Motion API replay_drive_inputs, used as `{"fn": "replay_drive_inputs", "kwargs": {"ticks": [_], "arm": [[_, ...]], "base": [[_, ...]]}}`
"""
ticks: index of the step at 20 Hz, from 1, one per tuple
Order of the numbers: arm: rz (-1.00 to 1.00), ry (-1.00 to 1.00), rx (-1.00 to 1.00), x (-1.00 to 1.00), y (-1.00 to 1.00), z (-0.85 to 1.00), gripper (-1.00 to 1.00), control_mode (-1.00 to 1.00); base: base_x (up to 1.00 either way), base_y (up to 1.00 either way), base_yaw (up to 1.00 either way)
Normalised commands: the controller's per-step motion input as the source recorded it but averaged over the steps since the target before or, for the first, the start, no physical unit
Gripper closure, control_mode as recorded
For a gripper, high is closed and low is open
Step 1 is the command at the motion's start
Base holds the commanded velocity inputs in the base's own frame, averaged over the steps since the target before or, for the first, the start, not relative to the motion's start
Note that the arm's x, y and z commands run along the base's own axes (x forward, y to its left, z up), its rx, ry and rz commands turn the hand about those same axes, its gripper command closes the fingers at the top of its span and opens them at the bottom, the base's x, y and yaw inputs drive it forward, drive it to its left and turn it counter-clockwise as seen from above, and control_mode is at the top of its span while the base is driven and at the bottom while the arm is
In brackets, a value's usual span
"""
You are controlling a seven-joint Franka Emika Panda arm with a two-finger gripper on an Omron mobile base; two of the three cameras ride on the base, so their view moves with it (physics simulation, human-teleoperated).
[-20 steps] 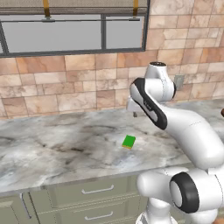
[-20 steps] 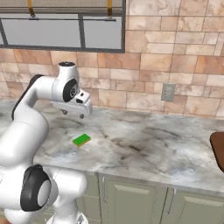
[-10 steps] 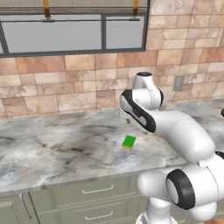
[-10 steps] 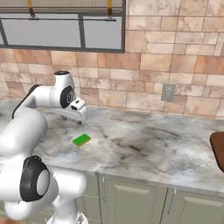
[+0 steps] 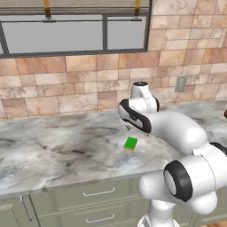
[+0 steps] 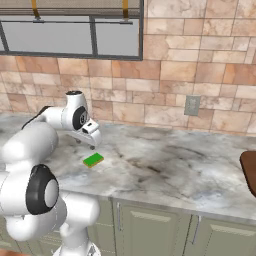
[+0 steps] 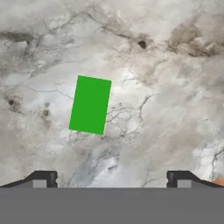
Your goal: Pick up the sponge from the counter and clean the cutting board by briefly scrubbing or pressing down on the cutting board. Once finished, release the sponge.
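The small flat green sponge (image 7: 90,104) is seen lying untouched on the grey-white marbled stone counter (image 5: 53,150). Just above the sponge, the two-finger gripper (image 7: 111,177) is spread wide and empty. Picking, scrubbing the dark reddish-brown wooden cutting board (image 6: 248,171) and releasing are judged not yet done.

Claw (image 6: 93,144) lower, nearer sponge (image 6: 93,160).

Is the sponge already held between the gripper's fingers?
No, the sponge lies flat on the counter, clear of the open fingertips.

A window (image 5: 75,37) sits above the tan brick wall (image 6: 200,75), which carries an outlet (image 6: 191,105)
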Motion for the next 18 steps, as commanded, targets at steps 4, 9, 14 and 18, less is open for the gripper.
{"fn": "replay_drive_inputs", "kwargs": {"ticks": [4, 9, 14, 18], "arm": [[-0.08, 0.06, 0.0, 0.15, 0.04, -0.52, -1.0, -1.0], [-0.02, 0.0, 0.0, 0.08, 0.13, -0.46, -1.0, -1.0], [0.0, 0.0, 0.0, 0.1, 0.1, -0.47, -1.0, -1.0], [0.0, 0.0, 0.0, 0.0, 0.0, -0.28, -1.0, -1.0]], "base": [[0.0, 0.0, 0.0], [0.0, 0.0, 0.0], [0.0, 0.0, 0.0], [0.0, 0.0, 0.0]]}}
